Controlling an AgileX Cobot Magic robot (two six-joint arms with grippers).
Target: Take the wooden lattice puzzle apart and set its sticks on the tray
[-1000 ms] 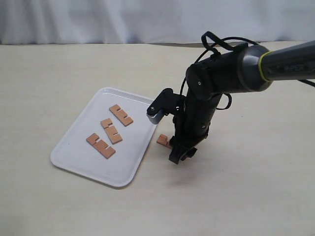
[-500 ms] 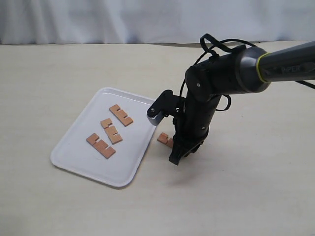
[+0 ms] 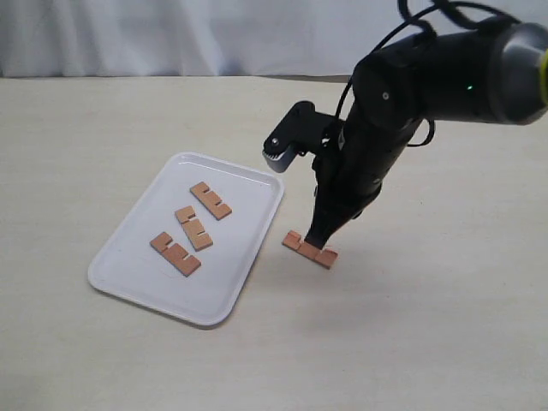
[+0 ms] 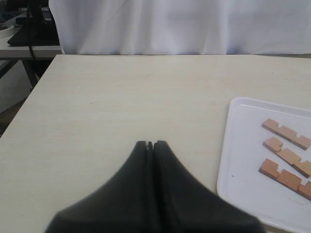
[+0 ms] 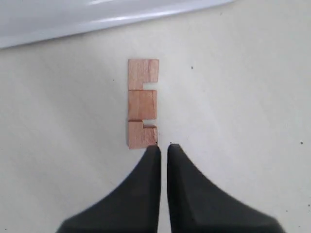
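Note:
The puzzle is apart. Three reddish-brown notched sticks lie flat on the white tray. The left wrist view shows them too, on the tray. A fourth stick lies flat on the table just beyond the tray's right edge. My right gripper hangs just above that stick. In the right wrist view the stick lies just ahead of the gripper, whose jaws are shut with nothing between them. My left gripper is shut and empty over bare table beside the tray. It does not show in the exterior view.
A white curtain hangs behind the table's far edge. The tray's rim runs close to the loose stick. The right arm's dark body looms over the table to the right of the tray.
The right arm has risen. The fourth stick, half hidden by the gripper before, now lies flat and fully in view on the table.

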